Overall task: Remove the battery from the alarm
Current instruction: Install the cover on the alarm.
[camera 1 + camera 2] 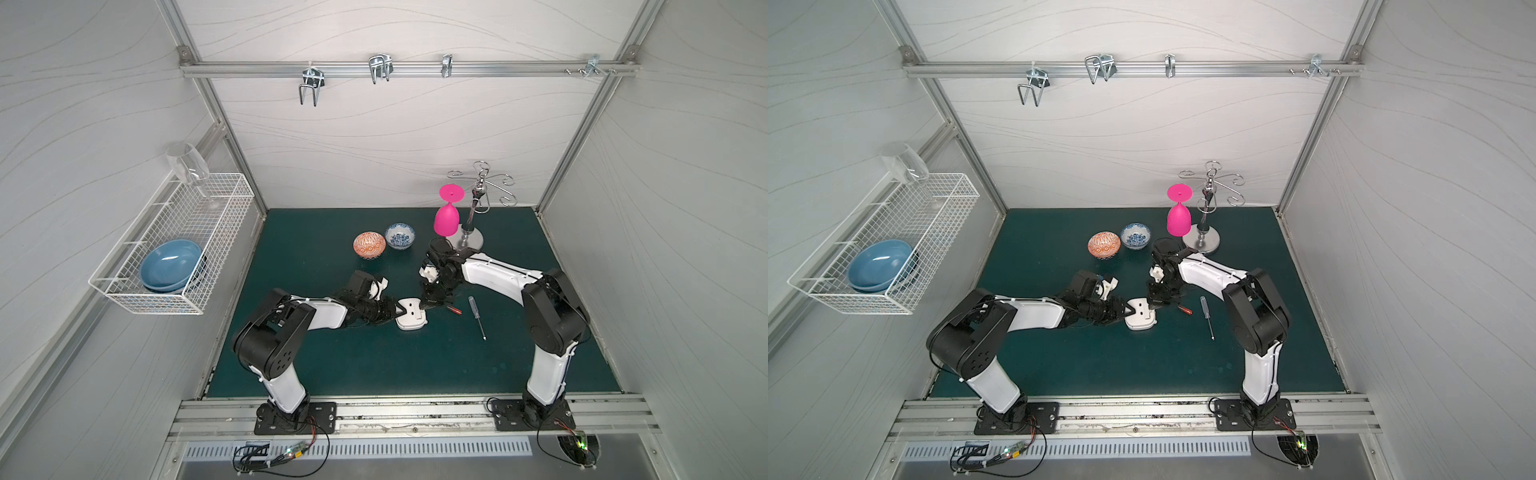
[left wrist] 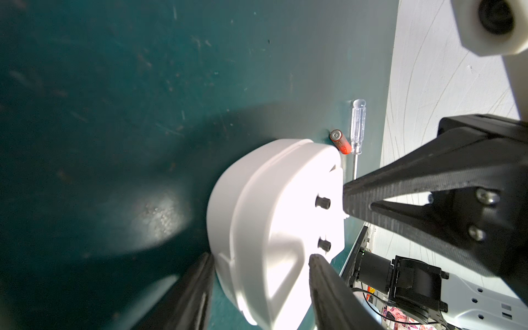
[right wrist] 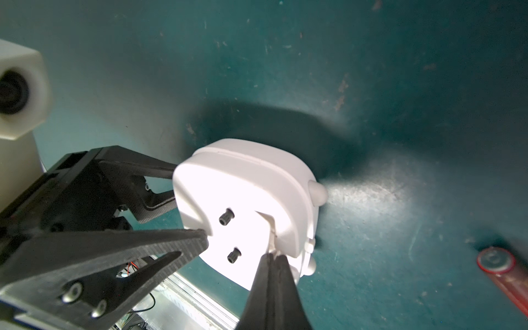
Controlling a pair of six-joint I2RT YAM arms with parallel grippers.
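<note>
The white alarm [image 1: 411,319] [image 1: 1141,319] stands on the green mat with its back up, showing two small black knobs. My left gripper [image 1: 400,309] [image 2: 260,258] is shut on the alarm, one finger on each side. My right gripper [image 1: 426,306] [image 3: 273,254] is shut and empty, its tips touching a seam on the alarm's back [image 3: 245,200]. The red-orange battery [image 1: 454,309] [image 1: 1185,309] [image 2: 340,142] [image 3: 503,274] lies loose on the mat just right of the alarm, held by neither gripper.
A clear-handled screwdriver [image 1: 477,316] [image 2: 357,128] lies right of the battery. Behind stand an orange patterned bowl [image 1: 369,245], a blue-and-white bowl [image 1: 400,236], a pink goblet [image 1: 446,216] and a metal stand [image 1: 473,232]. A wire basket [image 1: 224,208] hangs on the left wall.
</note>
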